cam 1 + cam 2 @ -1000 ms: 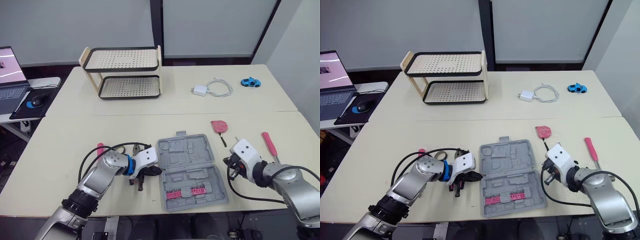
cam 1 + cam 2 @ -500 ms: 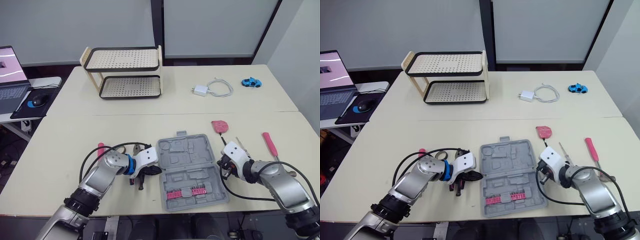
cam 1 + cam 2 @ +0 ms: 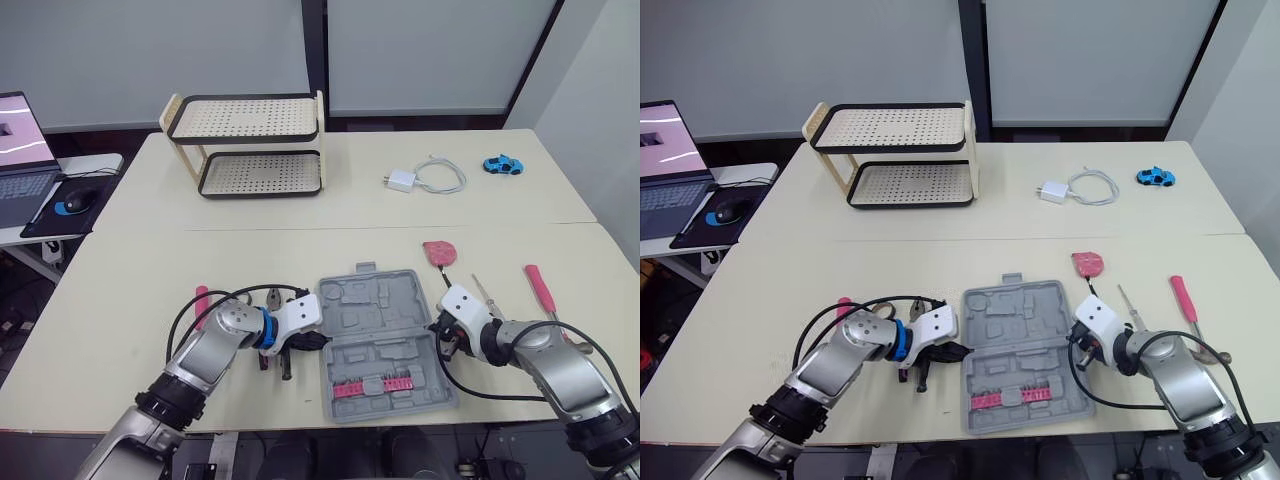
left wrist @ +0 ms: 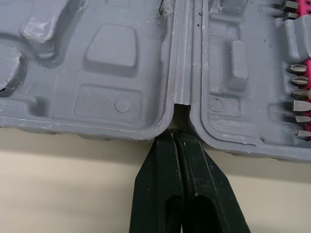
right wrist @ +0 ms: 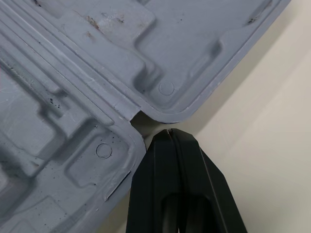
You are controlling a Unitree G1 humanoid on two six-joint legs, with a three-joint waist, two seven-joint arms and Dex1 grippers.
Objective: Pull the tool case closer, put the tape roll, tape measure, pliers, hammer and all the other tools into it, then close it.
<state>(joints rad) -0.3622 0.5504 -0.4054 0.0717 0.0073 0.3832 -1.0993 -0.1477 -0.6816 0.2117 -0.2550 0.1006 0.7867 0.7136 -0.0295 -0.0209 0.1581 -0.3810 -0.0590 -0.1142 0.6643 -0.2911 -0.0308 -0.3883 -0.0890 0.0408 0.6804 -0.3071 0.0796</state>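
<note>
Cream table (image 3: 150,260) carries one open gray tool case (image 3: 375,330), lying flat near its front edge between two grippers. Left gripper (image 4: 179,141) and right gripper (image 5: 167,133) each keep two fingers (image 4: 160,184) pressed together, tips at opposite hinge notches.

Grey tool case (image 3: 378,340) open flat, pink bit strip (image 3: 372,385) in its 6 o'clock half; red-handled hammer (image 3: 539,288) at its 3 o'clock.

Two-tier rack (image 3: 246,146), white charger (image 3: 399,181), blue toy car (image 3: 501,164), open laptop (image 3: 20,150), mouse (image 3: 77,198)
</note>
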